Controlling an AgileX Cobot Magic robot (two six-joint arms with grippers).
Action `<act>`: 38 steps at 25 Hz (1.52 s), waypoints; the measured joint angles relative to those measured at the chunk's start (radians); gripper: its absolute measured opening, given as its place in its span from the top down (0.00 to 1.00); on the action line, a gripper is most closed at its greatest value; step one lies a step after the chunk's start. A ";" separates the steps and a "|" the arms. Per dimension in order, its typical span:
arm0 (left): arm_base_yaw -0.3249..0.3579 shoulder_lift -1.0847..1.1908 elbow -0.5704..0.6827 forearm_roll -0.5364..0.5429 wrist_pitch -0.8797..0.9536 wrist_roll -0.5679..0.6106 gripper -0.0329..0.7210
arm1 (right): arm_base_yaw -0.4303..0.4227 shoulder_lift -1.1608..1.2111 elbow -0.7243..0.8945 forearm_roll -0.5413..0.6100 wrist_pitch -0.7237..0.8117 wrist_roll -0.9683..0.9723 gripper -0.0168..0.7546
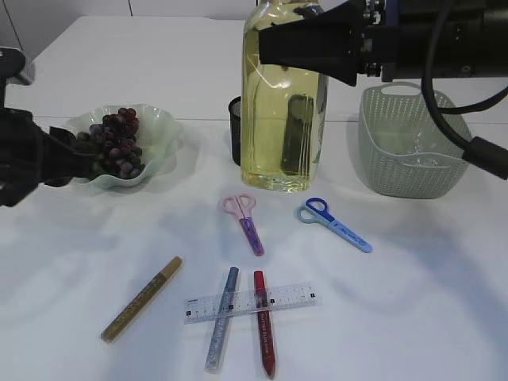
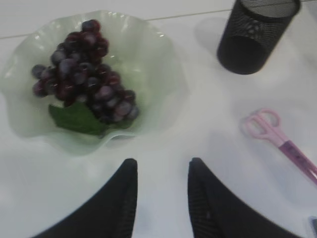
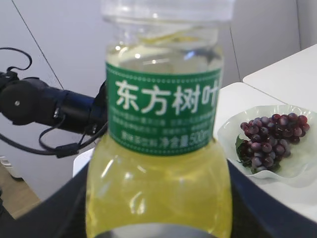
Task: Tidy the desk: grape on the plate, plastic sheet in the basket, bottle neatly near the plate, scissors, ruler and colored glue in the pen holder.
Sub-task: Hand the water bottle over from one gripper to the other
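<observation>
My right claw (image 1: pixel 305 44) was clamped around the upper part of the bottle (image 1: pixel 286 111) of yellow drink, its jaws spread wide on either side of the body just below the green label, as my right wrist view showed. The bottle was held upright in the air, well above the white table (image 1: pixel 413 270). Just behind it on the left stood the black mesh pen holder (image 1: pixel 235 127), and to the right sat the pale green basket (image 1: pixel 409 143) with the clear plastic sheet (image 1: pixel 421 155) lying inside. My left claw (image 2: pixel 161 193) hovered empty with its jaws parted, at the near edge of the wavy green plate (image 2: pixel 158 59), on the far left of the table. The grape (image 2: pixel 81 74) bunch lay on that plate, with a green leaf under it. Nearer the middle lay the pink scissors (image 1: pixel 246 222) and, to their right, the blue scissors (image 1: pixel 333 224), apart from each other. Nearest of all lay the clear ruler (image 1: pixel 250 302), crossing over the silver glue pen (image 1: pixel 221 329) and the red glue pen (image 1: pixel 264 333), with the gold glue pen (image 1: pixel 141 298) lying slanted to their left, on its own.
</observation>
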 joint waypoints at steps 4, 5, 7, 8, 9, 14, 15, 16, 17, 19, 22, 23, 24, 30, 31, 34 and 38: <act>-0.126 -0.006 0.050 0.007 -0.164 -0.018 0.62 | 0.000 0.000 0.000 0.001 -0.013 0.000 0.38; -0.156 -0.006 0.055 0.008 -0.201 -0.026 0.62 | 0.000 0.000 0.000 0.001 -0.020 0.000 0.38; -0.207 -0.006 0.057 0.018 -0.261 -0.052 0.62 | 0.000 0.000 0.000 0.004 -0.036 -0.001 0.38; -0.224 -0.008 0.057 0.038 -0.293 -0.071 0.62 | 0.000 0.000 0.000 0.006 -0.044 -0.001 0.38; -0.239 -0.008 0.057 0.067 -0.321 -0.104 0.62 | 0.000 0.000 0.000 0.008 -0.052 -0.001 0.38; -0.258 -0.008 0.057 0.314 -0.458 -0.411 0.62 | 0.000 0.000 0.000 0.017 -0.086 -0.011 0.38; -0.258 -0.008 0.057 0.365 -0.480 -0.459 0.62 | 0.000 0.000 0.000 0.017 -0.087 -0.018 0.38; -0.258 -0.008 0.057 0.405 -0.495 -0.508 0.62 | 0.000 0.000 0.000 0.017 -0.087 -0.024 0.38; -0.258 -0.008 0.057 0.449 -0.502 -0.552 0.62 | 0.000 0.000 0.000 0.018 -0.087 -0.025 0.38; -0.258 -0.008 0.069 0.505 -0.538 -0.629 0.62 | 0.000 0.000 0.000 0.019 -0.087 -0.028 0.38; -0.258 -0.008 0.105 0.581 -0.659 -0.729 0.62 | 0.000 0.000 0.000 0.019 -0.087 -0.034 0.38; -0.258 -0.008 0.115 0.613 -0.707 -0.762 0.62 | 0.000 0.000 0.000 0.019 -0.087 -0.036 0.38; -0.258 -0.008 0.120 0.656 -0.742 -0.793 0.62 | 0.000 0.000 0.000 0.019 -0.085 -0.036 0.38; -0.258 -0.008 0.132 0.884 -0.854 -0.918 0.62 | 0.000 0.000 0.000 0.021 -0.001 -0.044 0.38; -0.258 -0.008 0.132 0.904 -0.858 -0.928 0.62 | 0.000 0.000 0.000 0.021 0.025 -0.046 0.38; -0.258 -0.008 0.132 0.919 -0.867 -0.943 0.56 | 0.000 0.000 0.000 0.019 0.069 -0.048 0.38; -0.258 -0.008 0.132 0.914 -0.875 -0.956 0.36 | 0.000 0.000 0.000 0.017 0.073 -0.048 0.38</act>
